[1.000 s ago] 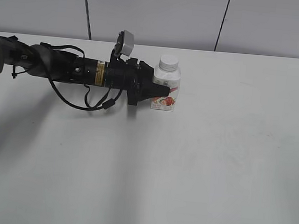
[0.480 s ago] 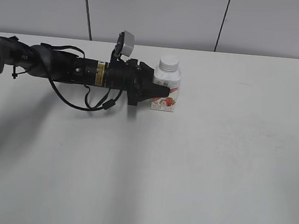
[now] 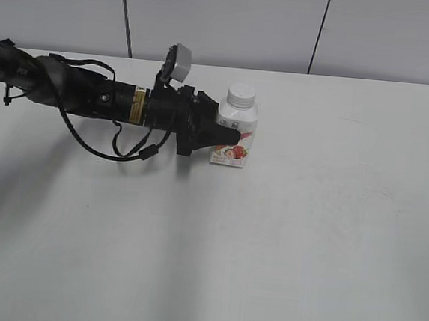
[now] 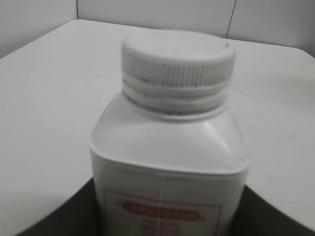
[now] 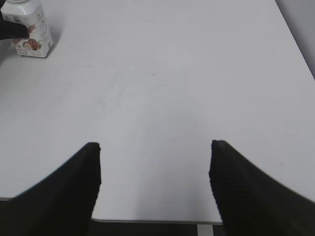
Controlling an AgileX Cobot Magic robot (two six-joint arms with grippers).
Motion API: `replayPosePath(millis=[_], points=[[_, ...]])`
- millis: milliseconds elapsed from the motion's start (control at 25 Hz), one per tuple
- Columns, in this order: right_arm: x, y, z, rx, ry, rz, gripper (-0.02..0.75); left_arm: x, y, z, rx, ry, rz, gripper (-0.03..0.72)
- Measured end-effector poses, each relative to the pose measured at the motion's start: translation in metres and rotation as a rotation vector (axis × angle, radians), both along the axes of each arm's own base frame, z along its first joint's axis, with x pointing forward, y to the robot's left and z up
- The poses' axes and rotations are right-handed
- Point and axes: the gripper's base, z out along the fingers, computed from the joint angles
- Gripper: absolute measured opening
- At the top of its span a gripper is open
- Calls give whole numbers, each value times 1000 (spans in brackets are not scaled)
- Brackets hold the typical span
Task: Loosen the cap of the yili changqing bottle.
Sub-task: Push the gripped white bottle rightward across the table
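Observation:
The yili changqing bottle (image 3: pixel 242 120) is a squat white bottle with a pink-red strawberry label, at the far middle of the white table (image 3: pixel 283 234). It leans slightly. Its ribbed white cap (image 3: pixel 240 95) sits on the neck. My left gripper (image 3: pixel 228 136) reaches in from the left and is shut on the bottle's body below the shoulders. The left wrist view shows the bottle (image 4: pixel 167 142) and cap (image 4: pixel 177 56) close up between the jaws (image 4: pixel 167 219). My right gripper (image 5: pixel 155 147) is open and empty above the table's near edge, far from the bottle (image 5: pixel 32 22).
The left arm with its black cable loop (image 3: pixel 126 141) lies low across the table's far left. A grey panelled wall (image 3: pixel 227 19) stands behind the table. The table's near edge (image 5: pixel 157 220) shows in the right wrist view.
The left gripper has shifted slightly left and toward the camera with the bottle in it, and the bottle now leans a little. Its hold is the same.

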Motion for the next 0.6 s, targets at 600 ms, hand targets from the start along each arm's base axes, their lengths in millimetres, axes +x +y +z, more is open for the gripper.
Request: replayPosePath(millis=[600], points=[[0,0,0,0,0,0,546,-75,19,16,-32,-56,52,368]])
